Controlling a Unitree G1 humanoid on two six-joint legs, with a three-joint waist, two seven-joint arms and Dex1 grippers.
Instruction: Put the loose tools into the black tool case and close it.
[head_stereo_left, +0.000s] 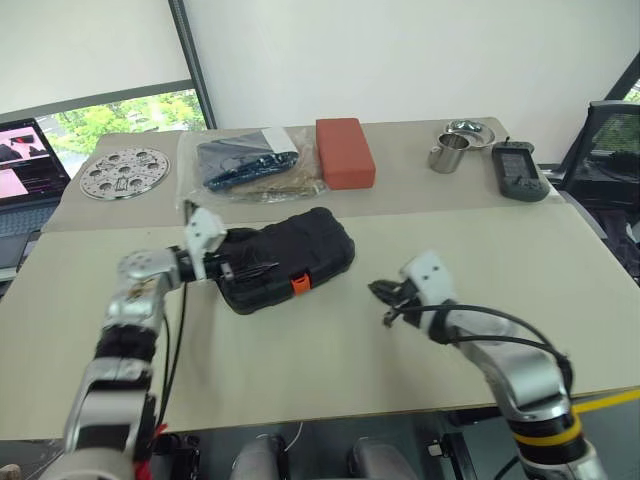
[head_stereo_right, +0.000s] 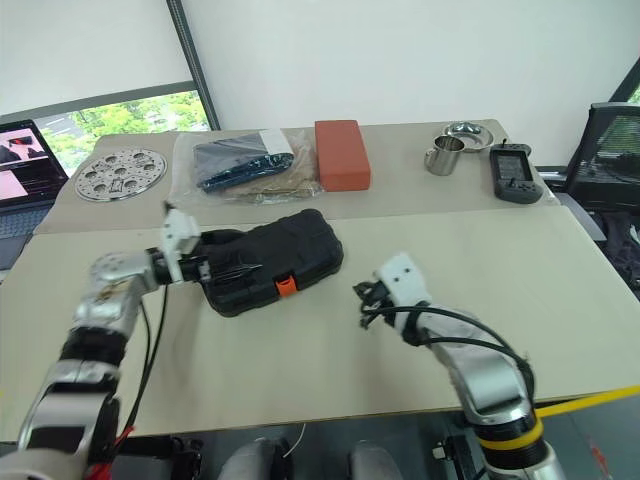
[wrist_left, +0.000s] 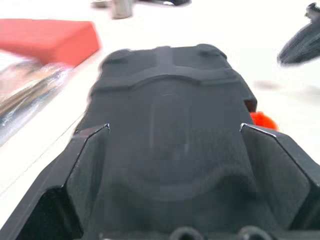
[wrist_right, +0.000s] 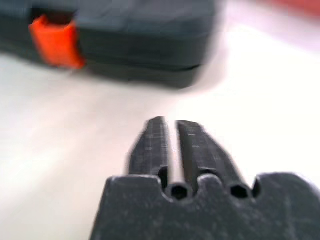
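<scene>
The beige tabletop (head_stereo_left: 330, 340) carries the black tool case (head_stereo_left: 288, 258), closed, lying near the centre with its orange latch (head_stereo_left: 300, 284) on the near edge. At its 12 o'clock lie a clear bag of dark items (head_stereo_left: 245, 165) and a red block (head_stereo_left: 344, 152); a perforated metal disc (head_stereo_left: 124, 173) sits at 10 o'clock, a steel cup (head_stereo_left: 449, 156) and a black handheld device (head_stereo_left: 517, 170) at 2 o'clock. The left pincer (head_stereo_left: 245, 268) stands wide open at the case's 9 o'clock end. The right pincer (head_stereo_left: 386, 296), at 3 o'clock and apart from the case, is almost shut on nothing.
</scene>
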